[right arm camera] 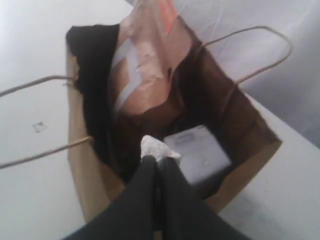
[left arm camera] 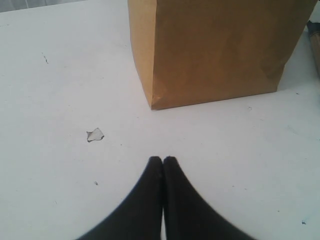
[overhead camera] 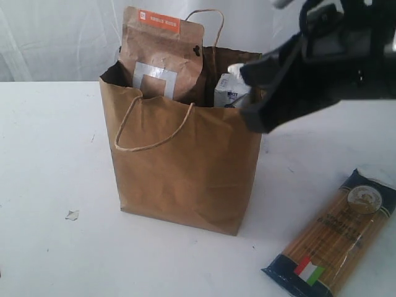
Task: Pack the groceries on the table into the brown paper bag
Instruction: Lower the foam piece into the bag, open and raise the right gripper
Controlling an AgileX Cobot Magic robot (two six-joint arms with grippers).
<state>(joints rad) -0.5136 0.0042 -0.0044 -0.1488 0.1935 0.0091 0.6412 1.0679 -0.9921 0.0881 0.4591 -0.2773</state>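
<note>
beside paper bag (overhead camera: 185, 167), spaghetti packet (overhead camera: 334, 238), italian flag (overhead camera: 309, 270) (lettering blurred)

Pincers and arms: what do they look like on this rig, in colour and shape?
Both are matte black. The left pincer has two smooth fingers that widen from narrow, rounded tips toward the base, and the right pincer looks the same. In the exterior view the right arm is a bulky, angular black body. No cables or markings can be made out.
</note>
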